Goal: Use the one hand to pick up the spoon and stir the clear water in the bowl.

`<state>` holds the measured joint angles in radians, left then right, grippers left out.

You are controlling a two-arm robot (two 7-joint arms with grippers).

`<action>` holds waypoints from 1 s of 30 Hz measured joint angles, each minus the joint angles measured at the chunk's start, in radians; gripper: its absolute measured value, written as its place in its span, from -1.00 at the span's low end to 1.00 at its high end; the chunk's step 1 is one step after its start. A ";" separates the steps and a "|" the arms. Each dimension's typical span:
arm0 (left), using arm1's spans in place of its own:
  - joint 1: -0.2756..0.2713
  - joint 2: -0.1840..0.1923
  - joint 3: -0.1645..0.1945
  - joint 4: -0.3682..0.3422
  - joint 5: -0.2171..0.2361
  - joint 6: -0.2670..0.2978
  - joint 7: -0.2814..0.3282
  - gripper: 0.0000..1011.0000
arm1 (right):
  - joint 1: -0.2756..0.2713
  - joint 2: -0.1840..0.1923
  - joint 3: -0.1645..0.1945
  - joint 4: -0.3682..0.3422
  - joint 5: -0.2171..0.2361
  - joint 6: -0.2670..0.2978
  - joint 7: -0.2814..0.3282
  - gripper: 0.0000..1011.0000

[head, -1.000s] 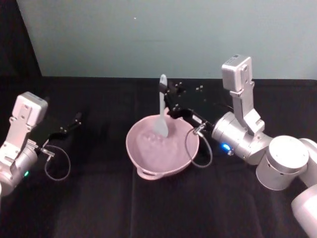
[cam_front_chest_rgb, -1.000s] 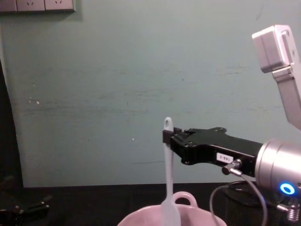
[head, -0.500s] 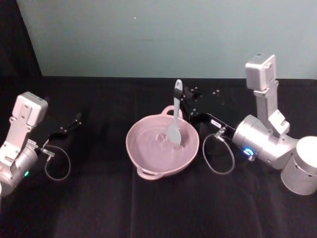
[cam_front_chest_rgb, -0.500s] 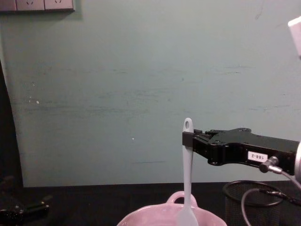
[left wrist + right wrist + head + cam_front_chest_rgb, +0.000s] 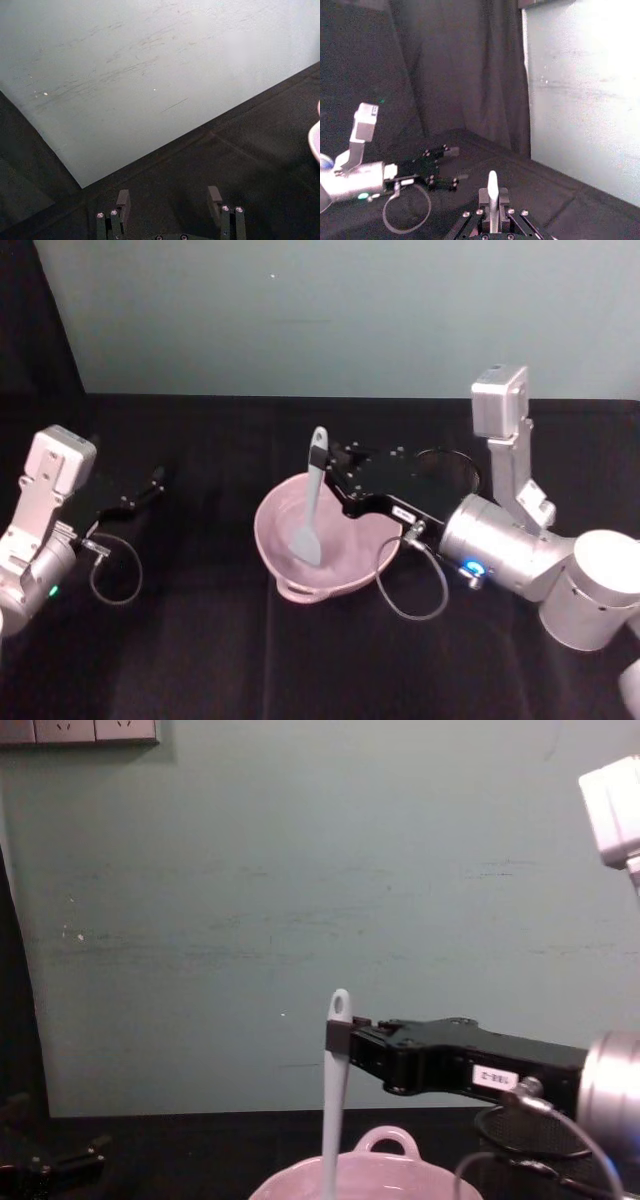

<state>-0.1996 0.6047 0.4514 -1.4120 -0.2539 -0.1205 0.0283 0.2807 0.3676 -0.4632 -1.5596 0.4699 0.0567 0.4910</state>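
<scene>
The pale pink bowl (image 5: 345, 575) sits mid-table, its loop handle (image 5: 384, 1138) showing in the chest view. My right gripper (image 5: 324, 462) reaches over it from the right, shut on the upper handle of the white spoon (image 5: 311, 502). The spoon stands nearly upright with its blade down inside the bowl's left half. From the chest the spoon (image 5: 334, 1105) drops into the bowl (image 5: 420, 1182) from the right gripper (image 5: 340, 1038). In the right wrist view the spoon's handle end (image 5: 492, 189) sticks up between the jaws. The clear water is barely visible. My left gripper (image 5: 152, 481) is parked open at the far left.
A black wire-mesh cup (image 5: 447, 468) stands behind the right gripper, to the bowl's right. A cable loop (image 5: 408, 585) hangs from the right wrist beside the bowl. Black cloth covers the table (image 5: 300, 660); a pale green wall (image 5: 300, 900) rises behind it.
The right gripper has swung the spoon from the bowl's far side to its left and nearer side, blade still inside. The left arm has not moved.
</scene>
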 joint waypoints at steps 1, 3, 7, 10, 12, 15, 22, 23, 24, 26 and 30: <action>0.000 0.000 0.000 0.000 0.000 0.000 0.000 1.00 | 0.004 -0.006 -0.003 0.008 -0.002 -0.009 -0.003 -0.79; 0.000 0.000 0.000 0.000 0.000 0.000 0.000 1.00 | 0.013 -0.018 -0.008 0.027 -0.009 -0.026 -0.012 -0.79; 0.000 0.000 0.000 0.000 0.000 0.000 0.000 1.00 | 0.041 -0.052 -0.019 0.087 -0.050 -0.075 -0.044 -0.79; 0.000 0.000 0.000 0.000 0.000 0.000 0.000 1.00 | 0.052 -0.071 -0.017 0.118 -0.075 -0.096 -0.071 -0.79; 0.000 0.000 0.000 0.000 0.000 0.000 0.000 1.00 | 0.057 -0.087 -0.010 0.141 -0.103 -0.118 -0.102 -0.79; 0.000 0.000 0.000 0.000 0.000 0.000 0.000 1.00 | 0.058 -0.097 0.002 0.155 -0.132 -0.140 -0.133 -0.79; 0.000 0.000 0.000 0.000 0.000 0.000 0.000 1.00 | 0.056 -0.088 0.036 0.149 -0.174 -0.152 -0.160 -0.79; 0.000 0.000 0.000 0.000 0.000 0.000 0.000 1.00 | 0.050 -0.079 0.045 0.138 -0.177 -0.142 -0.160 -0.79; 0.000 0.000 0.000 0.000 0.000 0.000 0.000 1.00 | 0.047 -0.074 0.048 0.131 -0.177 -0.137 -0.158 -0.79; 0.000 0.000 0.000 0.000 0.000 0.000 0.000 1.00 | 0.034 -0.057 0.062 0.106 -0.171 -0.113 -0.147 -0.79; 0.000 0.000 0.000 0.000 0.000 0.000 0.000 1.00 | 0.000 -0.020 0.086 0.044 -0.139 -0.064 -0.107 -0.79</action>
<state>-0.1995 0.6047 0.4514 -1.4120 -0.2539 -0.1205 0.0282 0.2811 0.3472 -0.3771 -1.5158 0.3308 -0.0069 0.3840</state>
